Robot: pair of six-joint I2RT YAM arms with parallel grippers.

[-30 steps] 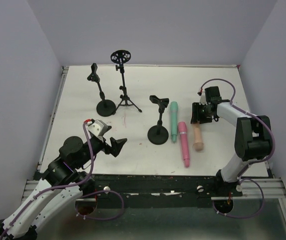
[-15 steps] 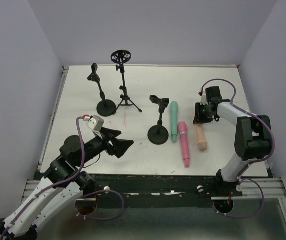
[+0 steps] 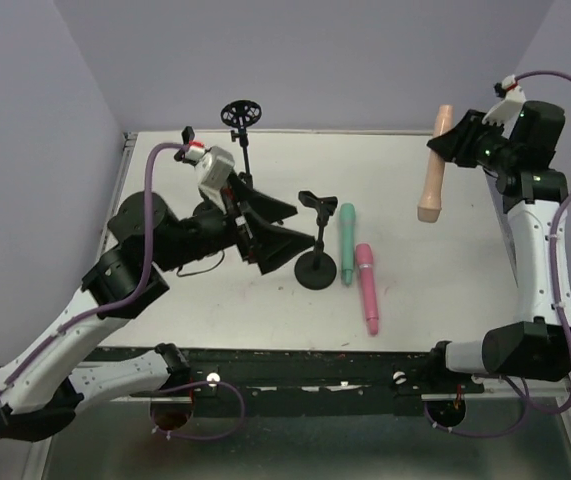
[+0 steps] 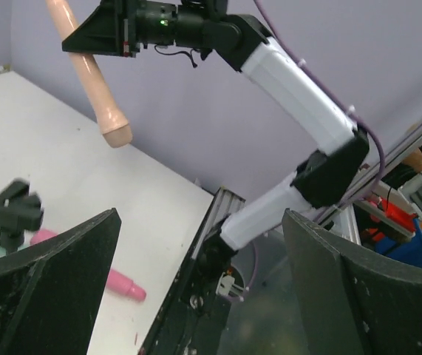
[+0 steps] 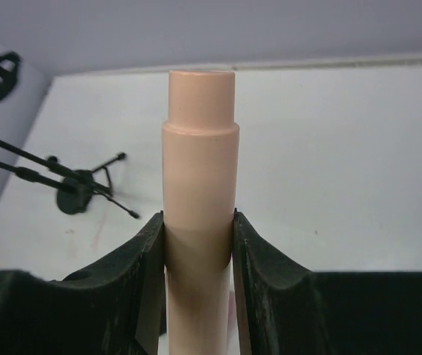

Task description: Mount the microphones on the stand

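Note:
My right gripper (image 3: 447, 142) is raised high at the right, shut on the peach microphone (image 3: 431, 180), which hangs clear above the table. In the right wrist view both fingers press the peach microphone (image 5: 199, 177) on either side. The teal microphone (image 3: 347, 243) and the pink microphone (image 3: 367, 287) lie side by side on the table. Just left of them is a round-base stand (image 3: 316, 268) with an empty clip. My left gripper (image 3: 290, 232) hovers open beside that stand with nothing between its fingers (image 4: 55, 281). Its camera shows the peach microphone (image 4: 96, 81) held aloft.
A tripod stand (image 3: 245, 160) with a round shock mount is at the back of the table. The clip of another stand (image 3: 186, 134) shows behind my left arm. Grey walls close in the white table (image 3: 445, 280) on three sides.
The right gripper shut on the peach microphone and lifted it from the table up to the back right. The left arm rose and swung towards the middle stand, staying open.

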